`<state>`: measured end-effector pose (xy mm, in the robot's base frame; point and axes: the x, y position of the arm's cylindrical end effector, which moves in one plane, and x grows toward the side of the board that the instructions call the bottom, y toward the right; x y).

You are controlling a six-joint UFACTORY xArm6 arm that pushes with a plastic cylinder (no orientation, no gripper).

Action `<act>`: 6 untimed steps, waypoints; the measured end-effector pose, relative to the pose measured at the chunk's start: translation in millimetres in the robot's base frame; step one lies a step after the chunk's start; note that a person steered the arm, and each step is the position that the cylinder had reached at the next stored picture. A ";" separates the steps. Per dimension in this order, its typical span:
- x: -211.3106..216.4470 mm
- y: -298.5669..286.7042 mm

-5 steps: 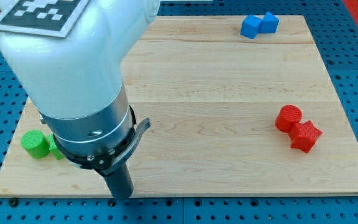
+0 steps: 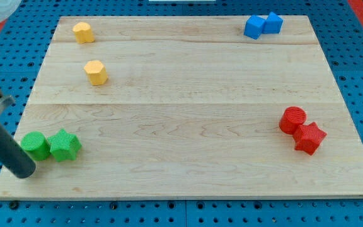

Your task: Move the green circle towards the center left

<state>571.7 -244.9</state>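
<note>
The green circle (image 2: 36, 145) lies near the board's bottom left corner, touching a green star-shaped block (image 2: 64, 145) on its right. My tip (image 2: 24, 173) rests on the board just below and left of the green circle, very close to it. The dark rod slants up to the view's left edge.
Two yellow blocks (image 2: 83, 31) (image 2: 96, 72) lie at the upper left. Two blue blocks (image 2: 254, 27) (image 2: 273, 23) touch at the top right. A red circle (image 2: 292, 120) and a red star-shaped block (image 2: 310, 138) touch at the right. The wooden board (image 2: 181, 113) ends just below my tip.
The arm has swung to the view's left, uncovering the yellow blocks and the green star. My tip moved left from the bottom edge to beside the green circle.
</note>
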 end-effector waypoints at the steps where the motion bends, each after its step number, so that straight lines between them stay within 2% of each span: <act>1: -35.0 21.3; 2: -64.8 26.4; 4: -57.9 -21.2; 6: -136.4 51.6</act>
